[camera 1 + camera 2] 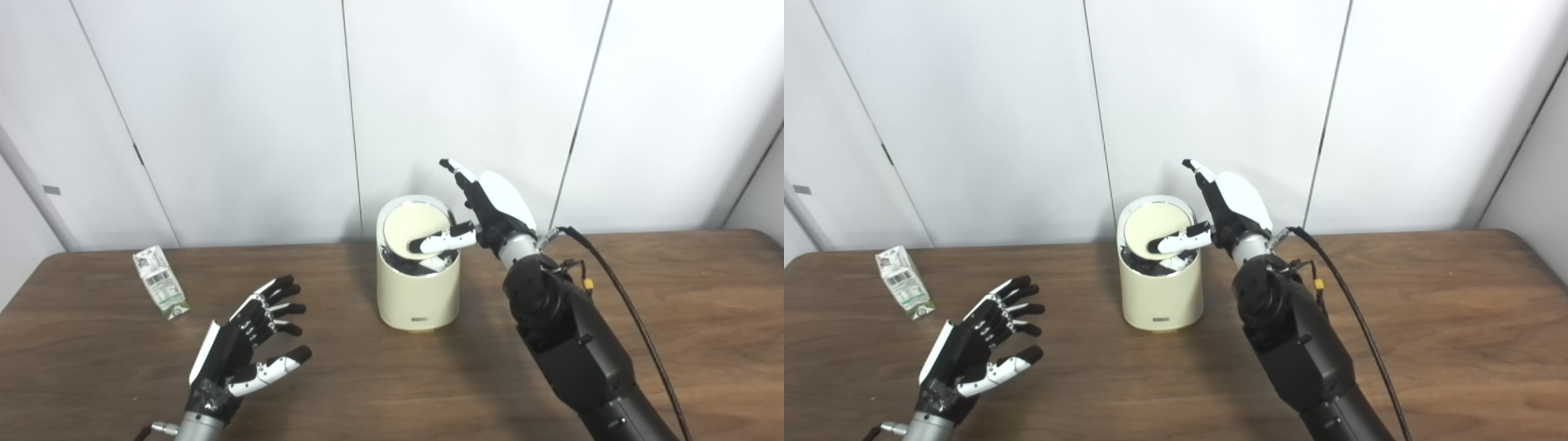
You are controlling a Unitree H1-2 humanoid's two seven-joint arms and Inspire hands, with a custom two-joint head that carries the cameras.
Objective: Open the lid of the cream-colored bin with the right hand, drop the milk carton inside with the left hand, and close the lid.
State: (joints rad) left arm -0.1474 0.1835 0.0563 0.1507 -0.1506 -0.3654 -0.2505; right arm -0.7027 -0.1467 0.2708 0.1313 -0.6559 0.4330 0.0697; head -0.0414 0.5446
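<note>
A cream-colored bin (418, 288) stands upright near the middle of the brown wooden surface (674, 318), close to the white paneled wall (245, 110) behind. Its round lid (415, 229) is shut, and a dark shiny band shows along the front of the rim, with something pale in it; I can't tell what that is from here.

The right hand (490, 208) is raised just beside the bin's right rim. Its thumb reaches leftward across the lid and rests on it, while the other fingers (456, 168) reach out at a slant, apart from the bin and wrapped around nothing. So that hand is spread, pressing rather than gripping. Its dark forearm (569, 343) comes up from the lower right, with a black cable (637, 318) looping off the wrist and trailing down toward the bottom edge.

The milk carton (160, 283) sits on the surface at the far left, well apart from the bin, standing and leaning a little, its green and white printed side facing us. Nothing touches it.

The left hand (245, 349) hovers low at the front left, palm turned toward the bin, fingers spread wide and empty. It lies between the carton and the bin, nearer the front edge than either of them.
</note>
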